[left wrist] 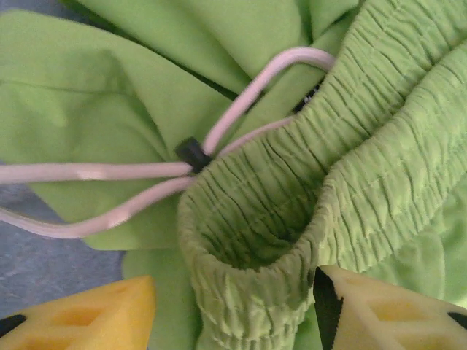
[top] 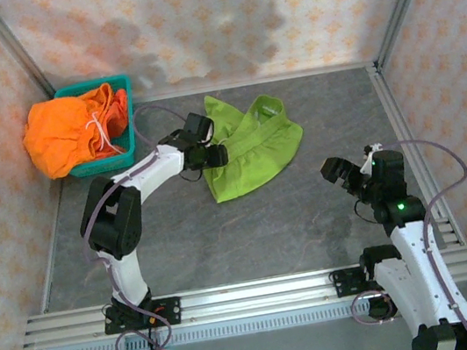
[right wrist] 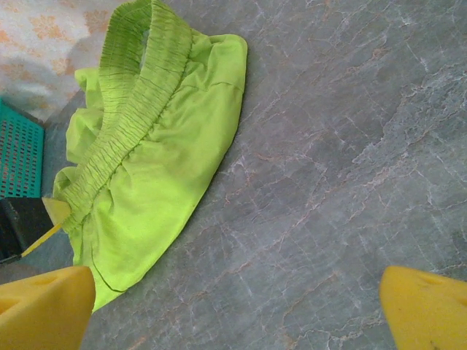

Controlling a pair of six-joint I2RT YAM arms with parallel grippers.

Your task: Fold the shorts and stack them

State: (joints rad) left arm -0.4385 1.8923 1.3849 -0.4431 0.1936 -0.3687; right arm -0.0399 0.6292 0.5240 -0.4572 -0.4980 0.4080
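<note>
Two claws are at work over a grey marbled worktop point(top: 269, 231). The lime green shorts point(top: 252, 150) lie crumpled on it just above the centre of the top view, their gathered waistband running toward the upper right. The left claw point(top: 212, 154) is down at the left edge of those shorts. In the left wrist view, the left claw point(left wrist: 233, 313) is partly open, with a rolled loop of the elastic waistband point(left wrist: 248, 240) between its yellow fingertips point(left wrist: 387, 310). The fingertip at lower right touches the fabric and the one at lower left sits just beside it. Whether the fabric is truly pinched cannot be told. A pale drawstring point(left wrist: 109, 171) runs from the left edge of that frame to a small dark stopper point(left wrist: 191, 152) at the waistband.

The right claw point(top: 353, 172) hangs at the right of the top view, well apart from the shorts, its jaws spread wide and holding nothing. Its wrist view shows bare worktop between the fingertips point(right wrist: 44, 306).

Orange shorts point(top: 62, 131) are heaped in and over a teal mesh basket point(top: 120, 162) at the upper left.
</note>
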